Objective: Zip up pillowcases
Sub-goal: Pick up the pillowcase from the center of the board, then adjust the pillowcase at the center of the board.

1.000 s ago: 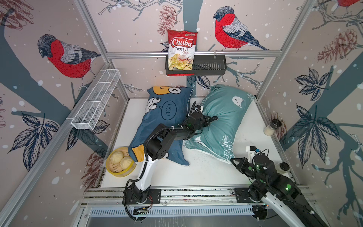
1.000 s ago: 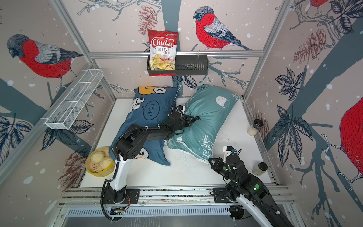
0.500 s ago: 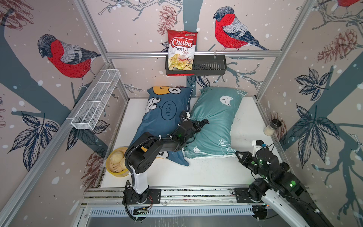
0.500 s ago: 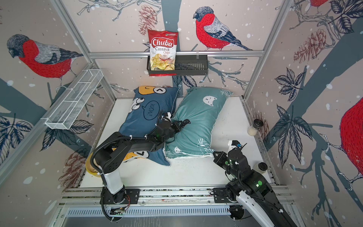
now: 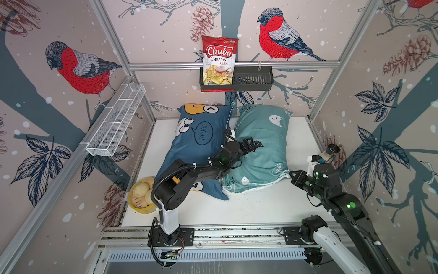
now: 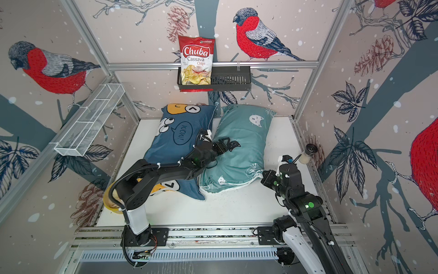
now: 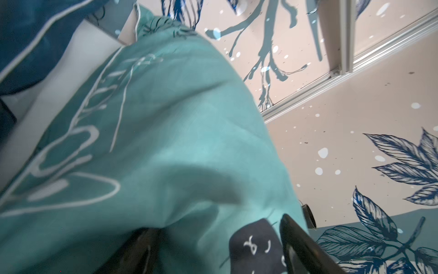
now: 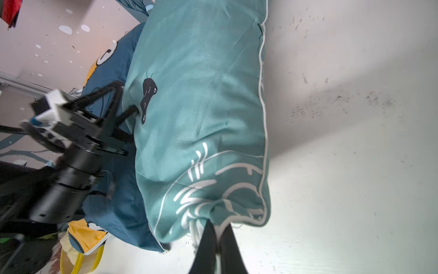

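Two pillowcases lie side by side on the white table (image 5: 248, 208): a dark blue one (image 5: 199, 142) with cartoon faces and a teal one (image 5: 263, 142) with cat faces, seen in both top views. My left gripper (image 5: 252, 145) stands open over the teal case's left side, its fingers (image 7: 298, 242) astride loose teal fabric (image 7: 166, 142) beside a dark cat print. My right gripper (image 8: 216, 227) is shut on the teal pillowcase's near right corner (image 5: 283, 174), which bunches at the fingertips. No zipper shows clearly.
A yellow steamer basket of buns (image 5: 141, 198) sits at the table's near left. A chips bag (image 5: 219, 60) stands in a black basket (image 5: 252, 79) on the back wall. A white wire shelf (image 5: 116, 121) hangs on the left wall. A small jar (image 5: 331, 150) stands by the right wall.
The left gripper has opened and let go of the teal fabric. The teal pillowcase has smoothed out, its near right corner still held up. The right arm drew its corner up and toward the back.
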Robot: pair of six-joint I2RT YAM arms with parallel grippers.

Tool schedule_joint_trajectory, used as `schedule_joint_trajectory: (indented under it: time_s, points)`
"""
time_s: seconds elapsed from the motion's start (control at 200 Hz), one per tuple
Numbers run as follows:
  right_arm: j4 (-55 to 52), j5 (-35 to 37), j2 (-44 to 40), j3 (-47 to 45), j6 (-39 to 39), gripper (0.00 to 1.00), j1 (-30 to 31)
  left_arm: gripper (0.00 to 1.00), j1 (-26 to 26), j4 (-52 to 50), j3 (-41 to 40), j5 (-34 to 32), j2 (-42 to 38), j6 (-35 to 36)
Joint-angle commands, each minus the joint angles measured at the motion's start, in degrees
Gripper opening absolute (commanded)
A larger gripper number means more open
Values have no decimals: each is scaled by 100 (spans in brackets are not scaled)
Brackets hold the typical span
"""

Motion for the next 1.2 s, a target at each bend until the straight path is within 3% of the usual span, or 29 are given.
schedule_joint_trajectory:
  time_s: [0.0,0.13,0.3,0.445,0.585,0.991,1.196]
  points:
    - [198,-1120,94,-53,-521,0,-120,84,-72,-409,-19,63,-465,708]
    - [124,-1599,138,16,-639,0,-121,84,-128,-922,-205,398,-1117,978]
    - [-299,-2058,217,306,-825,0,-123,72,-550,-1084,-995,1484,-1862,714]
    - [-519,-2395,274,289,-884,0,-125,68,-599,67,-1953,2824,-2418,-545]
    - [-370,-2666,402,30,-840,0,-125,67,-992,205,-1973,3087,-2762,-846]
    - [38,-2698,608,-69,-564,0,-141,61,-1418,1796,-1939,3646,-1478,-1434]
    - [149,-2749,669,-107,-511,0,-219,57,-1532,1711,-1735,3654,-1086,-1385]
